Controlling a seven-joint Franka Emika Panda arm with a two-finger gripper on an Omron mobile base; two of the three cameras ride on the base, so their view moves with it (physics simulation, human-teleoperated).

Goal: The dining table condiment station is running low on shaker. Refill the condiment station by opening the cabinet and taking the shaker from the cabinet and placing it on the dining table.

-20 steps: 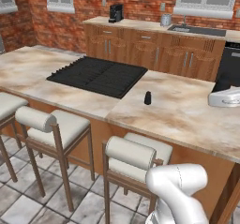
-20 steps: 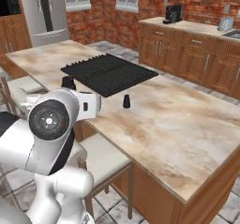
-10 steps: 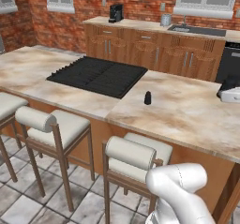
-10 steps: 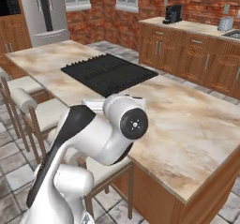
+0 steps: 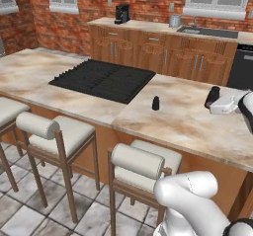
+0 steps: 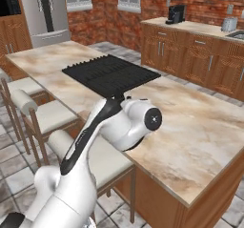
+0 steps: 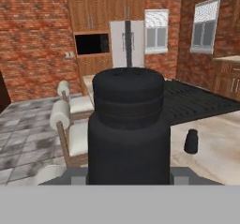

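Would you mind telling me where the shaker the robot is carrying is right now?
The shaker is in the gripper, upright and close up in the hand view, above the right part of the dining table, to the right of the cooktop.

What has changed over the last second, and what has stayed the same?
The arm swung: its elbow went right in the right base view. The gripper, shut on the shaker, came in from the right over the dining table. Nothing was let go. The other small black shaker near the cooktop stayed put, as did the base.
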